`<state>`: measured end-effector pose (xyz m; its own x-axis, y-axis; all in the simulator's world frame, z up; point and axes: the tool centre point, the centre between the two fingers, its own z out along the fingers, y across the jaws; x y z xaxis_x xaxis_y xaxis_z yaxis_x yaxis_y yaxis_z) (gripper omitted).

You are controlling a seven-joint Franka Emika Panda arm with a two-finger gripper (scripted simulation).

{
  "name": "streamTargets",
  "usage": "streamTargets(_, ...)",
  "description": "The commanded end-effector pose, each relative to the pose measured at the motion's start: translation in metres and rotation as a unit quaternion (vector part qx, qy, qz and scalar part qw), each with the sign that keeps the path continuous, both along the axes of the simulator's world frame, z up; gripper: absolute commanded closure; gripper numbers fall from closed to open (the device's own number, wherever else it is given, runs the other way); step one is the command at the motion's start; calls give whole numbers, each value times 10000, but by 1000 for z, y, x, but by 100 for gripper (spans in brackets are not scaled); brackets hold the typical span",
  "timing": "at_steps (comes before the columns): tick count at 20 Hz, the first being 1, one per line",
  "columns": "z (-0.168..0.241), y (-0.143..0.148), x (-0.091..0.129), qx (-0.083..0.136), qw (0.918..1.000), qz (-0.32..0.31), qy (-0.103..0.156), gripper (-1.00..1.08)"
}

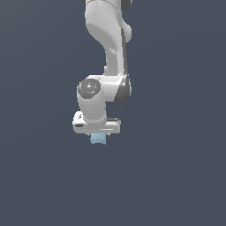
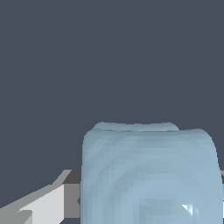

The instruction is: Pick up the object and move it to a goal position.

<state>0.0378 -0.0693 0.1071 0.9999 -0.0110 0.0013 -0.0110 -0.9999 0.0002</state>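
- Light-blue, roughly cube-shaped block with rounded corners (image 1: 98,139) sits directly under the white robot gripper (image 1: 97,134), its top tucked up against the hand.
- White jointed arm (image 1: 108,39) comes down from above over a plain dark grey-blue surface (image 1: 176,176).
- Wrist view: the block (image 2: 148,175) fills the near field, with one pale grey finger (image 2: 43,203) beside it.
- Whether the pincer is clenched on the block or released, I cannot tell; the fingers are hidden in the exterior view.
- No goal marker is visible.
- To do this well, I judge: confirm a firm, centred squeeze, then lift straight up.
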Motion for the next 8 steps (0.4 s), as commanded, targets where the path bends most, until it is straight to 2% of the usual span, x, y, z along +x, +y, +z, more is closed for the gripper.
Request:
streamTargets(1,6,-6,6,2,10000,8,6,108)
streamTargets(8,11,-12,12,2,10000,8,6,108)
